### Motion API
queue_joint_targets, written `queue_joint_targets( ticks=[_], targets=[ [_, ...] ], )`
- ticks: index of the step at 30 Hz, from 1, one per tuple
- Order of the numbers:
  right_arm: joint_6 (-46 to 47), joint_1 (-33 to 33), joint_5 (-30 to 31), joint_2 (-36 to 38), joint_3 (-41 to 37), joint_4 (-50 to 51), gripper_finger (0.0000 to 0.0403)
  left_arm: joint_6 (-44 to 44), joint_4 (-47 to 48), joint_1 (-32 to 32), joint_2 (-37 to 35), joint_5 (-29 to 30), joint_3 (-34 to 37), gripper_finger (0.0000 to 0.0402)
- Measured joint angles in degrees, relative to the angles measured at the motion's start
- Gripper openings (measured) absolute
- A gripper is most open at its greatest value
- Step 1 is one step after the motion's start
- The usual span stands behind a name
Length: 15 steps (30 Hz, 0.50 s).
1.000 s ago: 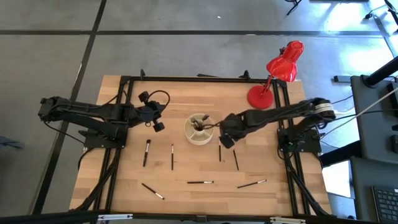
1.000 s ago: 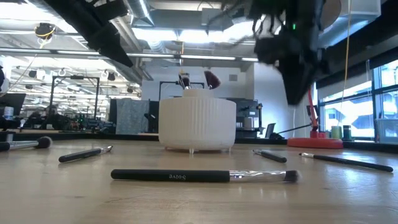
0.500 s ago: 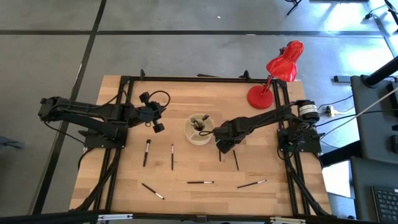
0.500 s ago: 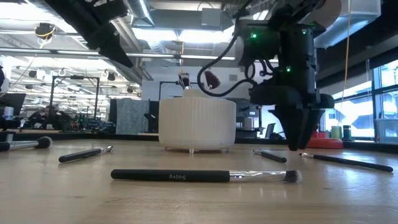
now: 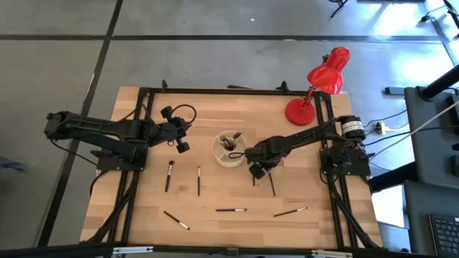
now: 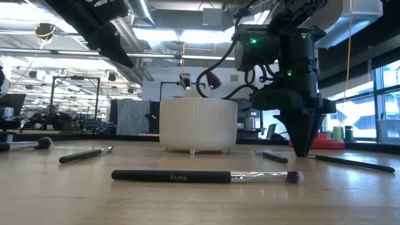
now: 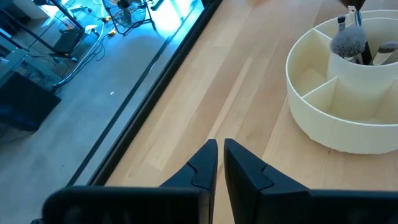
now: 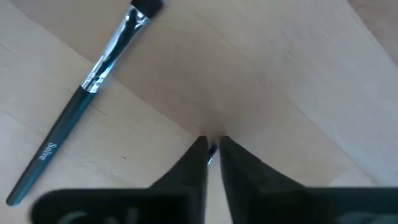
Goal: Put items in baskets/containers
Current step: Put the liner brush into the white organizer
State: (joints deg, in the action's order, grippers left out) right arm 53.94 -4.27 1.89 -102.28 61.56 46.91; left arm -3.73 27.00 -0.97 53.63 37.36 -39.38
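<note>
The cream ribbed container point(image 5: 229, 148) point(image 6: 198, 124) stands mid-table with several brushes point(image 5: 231, 140) upright in its centre cup. Several dark makeup brushes lie flat on the wood, among them one point(image 5: 199, 180), one point(image 5: 231, 210) and one point(image 5: 272, 184). My right gripper point(image 5: 255, 170) point(image 6: 302, 152) points down at the table to the right of the container, shut on a thin brush. Another brush point(image 8: 87, 87) with a silvery ferrule lies beside it. My left gripper point(image 5: 183, 146) point(image 7: 220, 149) hovers shut to the left of the container. My right gripper pinches a small silvery bit of a brush point(image 8: 211, 154) between its fingertips, coming from above and pointing down. The tips stand at the table top. The fingers hide the rest of that brush, so which part they have cannot be told.
The red desk lamp's round base point(image 5: 300, 112) point(image 6: 315, 142) stands at the far right of the table. Loose brushes lie near the front edge point(image 6: 206, 177) and on the left side point(image 5: 169, 175). A black frame borders the wood on both sides.
My right gripper has moved from beside the container's rim toward the near edge and come down until its tips stand at the table among the brushes to the right of the container.
</note>
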Motion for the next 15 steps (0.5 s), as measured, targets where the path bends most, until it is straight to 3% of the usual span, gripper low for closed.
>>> queue_joint_targets(
  ticks=[2, 8, 15],
  targets=[
    [1.0, 0.0, 0.1, 0.5, 0.0, 0.5, 0.0009, 0.0, 0.0, 0.0, 0.0, 0.0, 0.0, 0.0022],
    [0.6, -0.5, -1.2, 5.3, 4.2, 5.7, 0.0003, 0.0, 0.1, 0.0, 0.0, -1.1, 0.0, 0.0022],
    [0.8, -1.3, 9.8, 15.0, 9.5, 6.6, 0.0002, 0.0, 0.2, 0.0, 0.0, -1.1, 0.0, 0.0021]
  ],
)
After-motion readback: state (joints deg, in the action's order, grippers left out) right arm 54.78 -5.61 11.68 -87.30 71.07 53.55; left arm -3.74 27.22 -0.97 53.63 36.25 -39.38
